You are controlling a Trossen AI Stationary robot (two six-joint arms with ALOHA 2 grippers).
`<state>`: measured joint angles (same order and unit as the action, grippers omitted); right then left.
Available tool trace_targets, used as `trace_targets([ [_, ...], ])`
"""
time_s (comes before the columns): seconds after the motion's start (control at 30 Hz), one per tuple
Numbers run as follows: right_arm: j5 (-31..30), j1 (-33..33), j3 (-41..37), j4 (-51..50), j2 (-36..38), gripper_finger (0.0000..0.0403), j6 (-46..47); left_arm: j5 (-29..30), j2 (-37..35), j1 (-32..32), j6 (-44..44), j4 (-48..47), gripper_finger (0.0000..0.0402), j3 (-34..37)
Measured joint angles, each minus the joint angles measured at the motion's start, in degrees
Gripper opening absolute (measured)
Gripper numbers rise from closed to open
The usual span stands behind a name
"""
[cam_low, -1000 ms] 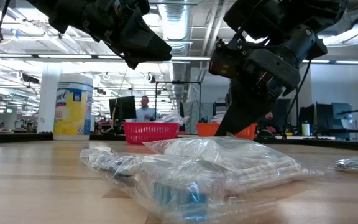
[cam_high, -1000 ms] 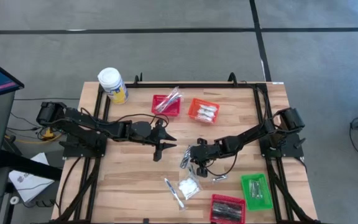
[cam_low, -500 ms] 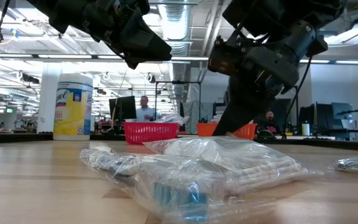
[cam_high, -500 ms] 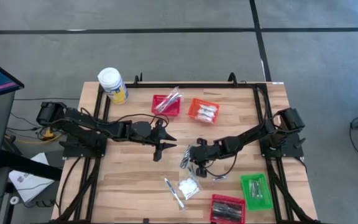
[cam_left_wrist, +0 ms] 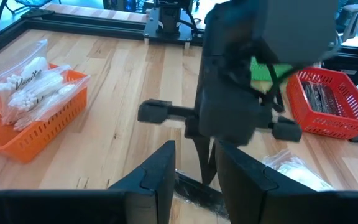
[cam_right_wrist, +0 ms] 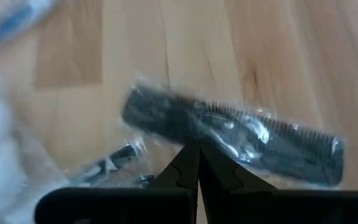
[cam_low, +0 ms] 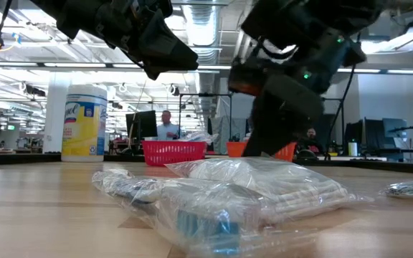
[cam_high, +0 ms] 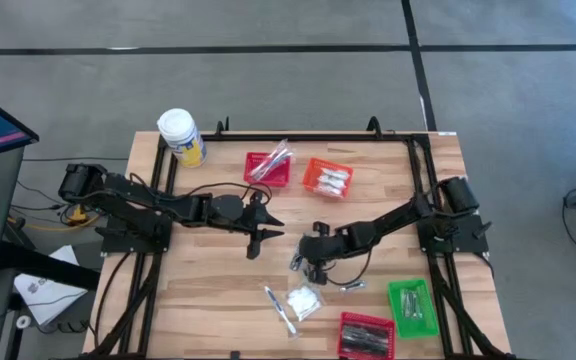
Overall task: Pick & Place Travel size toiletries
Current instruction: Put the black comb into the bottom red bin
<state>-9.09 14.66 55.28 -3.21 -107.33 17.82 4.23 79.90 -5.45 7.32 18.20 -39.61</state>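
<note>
My right gripper [cam_high: 308, 258] is low over the table's middle, pointing down, shut on a clear-wrapped black comb [cam_right_wrist: 229, 134], which shows as a pale packet [cam_high: 296, 262] in the high view. My left gripper [cam_high: 261, 236] hovers open just to its left, above bare wood, touching nothing; its wrist view looks at the right gripper [cam_left_wrist: 205, 171]. More toiletries lie flat nearer the near edge: a white packet [cam_high: 305, 298], a slim stick [cam_high: 278, 308] and a small wrapped one [cam_high: 353, 287]. The low view shows clear-wrapped packets [cam_low: 249, 193] close up. My right gripper pinches the clear wrap at the comb's long edge, near its middle [cam_right_wrist: 194, 142], between its two fingertips. The fingers come from above, across the comb's length. Whether the packet [cam_left_wrist: 194, 186] is lifted clear or lies on the wood, I cannot tell.
At the far side stand a red basket [cam_high: 268, 167] with clear packets, an orange basket [cam_high: 328, 178] with white swabs and a white-lidded yellow jar [cam_high: 180, 135]. A green basket [cam_high: 411, 305] and a red basket [cam_high: 366, 335] sit at the near right corner. People show beyond the table.
My right arm has shifted a little toward the table's left, and its gripper shows farther left in the low view.
</note>
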Motion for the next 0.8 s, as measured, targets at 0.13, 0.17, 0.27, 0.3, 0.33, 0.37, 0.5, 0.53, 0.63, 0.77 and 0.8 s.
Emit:
trace_targets([
  [0.13,-0.5,0.3,4.5,-4.1,-4.0,0.0,-1.1,0.0,0.0,0.0,0.0,0.2,0.0109,0.2],
  [0.17,-0.4,0.3,5.4,-5.0,-4.5,0.0,-1.4,0.0,0.0,0.0,0.0,0.2,0.0109,0.2],
  [0.27,-0.4,0.3,7.3,-5.6,-6.1,0.0,-1.7,0.0,0.0,0.0,0.0,0.4,0.0109,0.4],
  [0.3,-0.5,0.3,7.5,-5.4,-6.2,0.0,-1.7,0.0,0.0,0.0,0.0,0.3,0.0109,0.4],
  [0.33,-0.5,0.3,7.6,-4.6,-6.2,0.0,-1.7,0.0,0.0,0.0,0.0,0.4,0.0109,0.4],
  [0.37,-0.5,0.3,7.6,-3.8,-6.2,0.0,-1.7,0.0,0.0,0.0,0.0,0.4,0.0109,0.4],
  [0.5,-1.4,0.3,7.5,-0.7,-6.6,0.0,-1.4,0.0,0.0,0.0,0.0,0.4,0.0109,0.4],
  [0.53,-1.3,0.3,7.5,-0.2,-6.6,0.0,-1.1,0.0,0.0,0.0,0.0,0.4,0.0109,0.4],
  [0.63,-1.3,0.2,7.5,2.1,-7.4,0.0,-0.4,0.0,0.0,0.0,0.0,0.4,0.0109,0.4],
  [0.77,-1.1,-0.4,7.6,8.3,-9.2,0.0,-0.3,0.0,0.0,0.0,0.0,0.7,0.0109,0.4],
  [0.8,-1.2,-0.6,7.5,9.8,-9.6,0.0,-0.2,0.0,0.0,0.0,0.0,0.8,0.0109,0.4],
])
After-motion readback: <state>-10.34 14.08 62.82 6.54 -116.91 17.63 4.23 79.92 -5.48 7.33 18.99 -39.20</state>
